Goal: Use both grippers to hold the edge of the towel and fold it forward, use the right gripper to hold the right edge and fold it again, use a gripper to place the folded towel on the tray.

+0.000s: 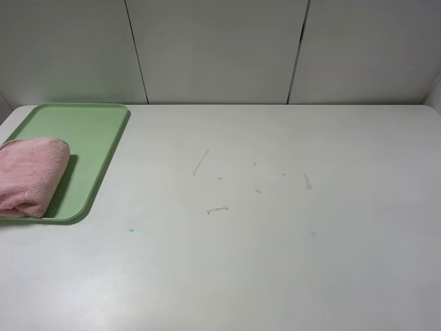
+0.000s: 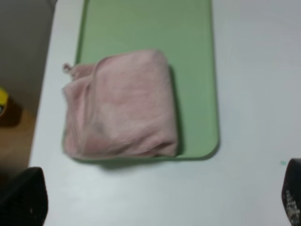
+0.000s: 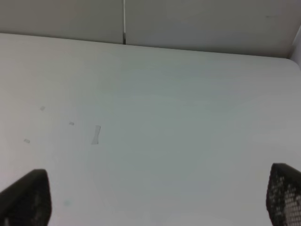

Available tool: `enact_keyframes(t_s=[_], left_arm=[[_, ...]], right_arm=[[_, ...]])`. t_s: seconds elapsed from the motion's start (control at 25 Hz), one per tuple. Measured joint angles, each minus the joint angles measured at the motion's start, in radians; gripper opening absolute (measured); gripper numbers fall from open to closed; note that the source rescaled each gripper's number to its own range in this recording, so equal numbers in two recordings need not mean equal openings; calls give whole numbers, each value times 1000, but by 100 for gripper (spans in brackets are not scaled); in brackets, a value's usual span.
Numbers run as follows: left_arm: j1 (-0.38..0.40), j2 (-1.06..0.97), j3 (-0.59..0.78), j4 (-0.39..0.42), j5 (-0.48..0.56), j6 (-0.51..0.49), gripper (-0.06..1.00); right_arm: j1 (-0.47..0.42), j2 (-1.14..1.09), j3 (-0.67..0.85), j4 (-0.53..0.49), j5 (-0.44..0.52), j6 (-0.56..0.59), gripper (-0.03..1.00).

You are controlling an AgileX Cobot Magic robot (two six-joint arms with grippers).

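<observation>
Lab: bare white table (image 1: 275, 262), panelled walls (image 1: 213, 48)

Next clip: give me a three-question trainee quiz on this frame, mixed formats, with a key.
1. True or false: the folded towel lies wholly inside the tray.
2. Multiple choice: the left claw is (A) shut on the towel, (B) open and holding nothing, (C) pressed on the tray rim.
3. Fill in: in the exterior high view the tray sits at the table's far ____ corner.

Key
1. False: in the left wrist view one side of the towel overhangs the tray's rim onto the table.
2. B; the right claw is open over bare table too.
3. left
</observation>
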Motion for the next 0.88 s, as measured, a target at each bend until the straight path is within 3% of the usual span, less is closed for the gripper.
enact_keyframes(t_s=[0.16, 0.36, 0.6, 0.88], left_arm=[[0, -135, 134, -59, -62, 0, 100], [0, -253, 269, -72, -83, -3, 100], [-4, -351, 347, -123, -79, -96, 100], [-12, -436, 443, -121, -35, -150, 100]], right_arm=[[0, 0, 0, 0, 0, 0, 100], [0, 0, 0, 0, 0, 0, 100], [0, 0, 0, 0, 0, 0, 100], [0, 0, 0, 0, 0, 0, 100]])
